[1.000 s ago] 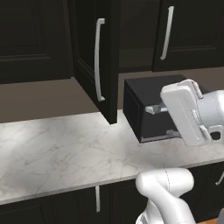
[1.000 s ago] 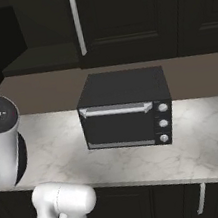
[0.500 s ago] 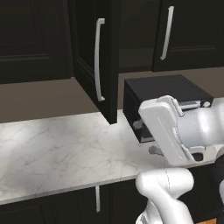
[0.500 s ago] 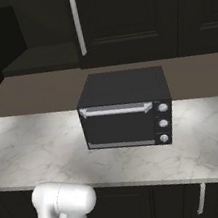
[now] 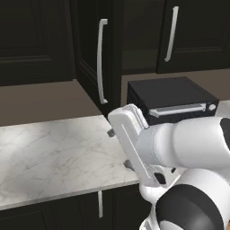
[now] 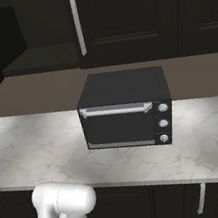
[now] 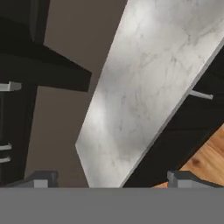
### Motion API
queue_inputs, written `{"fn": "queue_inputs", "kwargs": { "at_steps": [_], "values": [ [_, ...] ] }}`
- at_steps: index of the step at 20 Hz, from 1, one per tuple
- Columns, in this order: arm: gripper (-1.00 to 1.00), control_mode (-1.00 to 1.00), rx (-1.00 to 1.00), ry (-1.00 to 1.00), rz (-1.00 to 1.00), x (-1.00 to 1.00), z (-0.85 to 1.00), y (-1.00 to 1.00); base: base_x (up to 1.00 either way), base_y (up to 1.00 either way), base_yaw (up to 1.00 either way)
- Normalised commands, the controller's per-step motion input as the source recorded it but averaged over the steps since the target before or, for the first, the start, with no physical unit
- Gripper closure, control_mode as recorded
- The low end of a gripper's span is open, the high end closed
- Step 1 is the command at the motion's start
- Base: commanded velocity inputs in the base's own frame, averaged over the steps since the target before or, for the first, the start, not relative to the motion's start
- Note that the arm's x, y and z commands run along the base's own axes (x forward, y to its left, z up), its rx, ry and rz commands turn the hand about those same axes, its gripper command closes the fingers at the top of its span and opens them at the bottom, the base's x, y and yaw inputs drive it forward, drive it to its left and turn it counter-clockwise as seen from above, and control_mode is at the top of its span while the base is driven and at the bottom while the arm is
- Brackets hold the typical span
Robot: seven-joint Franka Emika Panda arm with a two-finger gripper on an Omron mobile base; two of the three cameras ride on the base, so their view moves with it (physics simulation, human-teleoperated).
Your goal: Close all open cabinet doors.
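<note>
One door [image 5: 96, 63] hangs open at the upper middle of the left view, edge sticking out over the counter [image 5: 49, 152], and the hand [image 7: 111, 178] sits spread wide and empty, probably lining up to push it.

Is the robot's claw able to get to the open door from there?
Probably yes. The open door hangs over bare counter just past the open claw, with nothing between them; the toaster oven sits off to the side.
</note>
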Motion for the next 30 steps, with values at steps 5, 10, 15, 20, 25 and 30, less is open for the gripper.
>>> {"fn": "queue_inputs", "kwargs": {
  "at_steps": [5, 10, 15, 20, 25, 30],
  "values": [
    [-1.0, -1.0, 0.04, 0.01, -0.29, 0.2, 0.0, 0.57, 0.0, 0.0, 0.0],
    [-1.0, -1.0, 0.06, 0.0, -0.3, 0.34, 0.0, 0.49, 0.0, 0.0, 0.0],
    [-1.0, -1.0, 0.02, -0.04, -0.34, 0.54, 0.0, 0.34, 0.0, 0.0, 0.0],
    [-1.0, -1.0, 0.05, -0.07, -0.23, 0.61, 0.0, 0.16, 0.0, 0.0, 0.0],
    [-1.0, -1.0, 0.0, -0.05, -0.23, 0.72, 0.0, 0.1, 0.0, 0.0, 0.0],
    [-1.0, -1.0, 0.0, 0.0, -0.14, 0.56, -0.03, 0.0, 0.0, 0.0, 0.0]
  ]
}}
